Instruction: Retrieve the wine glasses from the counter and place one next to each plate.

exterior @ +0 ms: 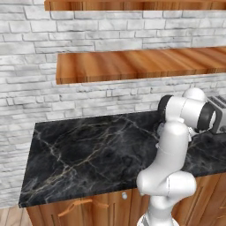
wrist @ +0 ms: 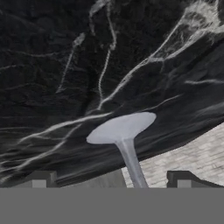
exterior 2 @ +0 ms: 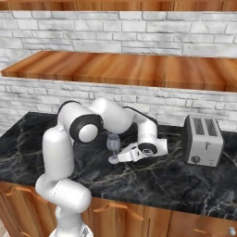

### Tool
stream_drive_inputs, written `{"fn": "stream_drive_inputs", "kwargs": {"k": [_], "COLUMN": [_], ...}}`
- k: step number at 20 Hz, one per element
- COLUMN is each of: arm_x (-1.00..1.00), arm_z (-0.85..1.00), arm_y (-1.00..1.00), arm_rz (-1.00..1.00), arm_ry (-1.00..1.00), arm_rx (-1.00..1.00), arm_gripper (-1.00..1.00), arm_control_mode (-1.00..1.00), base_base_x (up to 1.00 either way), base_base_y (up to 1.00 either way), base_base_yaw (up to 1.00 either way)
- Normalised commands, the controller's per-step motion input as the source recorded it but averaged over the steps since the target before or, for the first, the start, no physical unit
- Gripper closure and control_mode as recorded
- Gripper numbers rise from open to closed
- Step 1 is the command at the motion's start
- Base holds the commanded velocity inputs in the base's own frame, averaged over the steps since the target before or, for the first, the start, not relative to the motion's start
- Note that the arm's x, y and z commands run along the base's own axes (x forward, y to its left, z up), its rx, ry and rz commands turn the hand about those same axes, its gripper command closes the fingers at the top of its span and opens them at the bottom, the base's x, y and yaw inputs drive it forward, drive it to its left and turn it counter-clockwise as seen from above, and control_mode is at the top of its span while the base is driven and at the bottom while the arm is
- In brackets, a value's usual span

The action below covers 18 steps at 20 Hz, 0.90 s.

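One wine glass (exterior 2: pixel 113 147) upright on counter (exterior 2: pixel 152 178) | tool (wrist: pixel 111 179) spread, fingertips flanking stem

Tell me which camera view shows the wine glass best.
The right base view: the whole wine glass stands upright on the counter, with the open gripper at its stem. The hand view shows its foot and stem between the fingertips. In the left base view the arm hides it.
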Motion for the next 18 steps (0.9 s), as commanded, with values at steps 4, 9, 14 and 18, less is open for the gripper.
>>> {"fn": "stream_drive_inputs", "kwargs": {"k": [4, 9, 14, 18], "arm_x": [0.0, 0.0, 0.0, 0.0], "arm_z": [0.0, 0.0, -0.04, 0.0], "arm_y": [0.08, 0.12, 0.15, 0.08], "arm_rz": [0.0, 0.0, 0.0, 0.0], "arm_ry": [0.0, 0.0, 0.0, 0.0], "arm_rx": [0.0, 0.0, 0.0, 0.0], "arm_gripper": [-1.0, -1.0, -1.0, -1.0], "arm_control_mode": [-1.0, -1.0, -1.0, -1.0], "base_base_x": [0.0, 0.0, 0.0, 0.0], "base_base_y": [0.0, 0.0, 0.0, 0.0], "base_base_yaw": [0.0, 0.0, 0.0, 0.0]}}
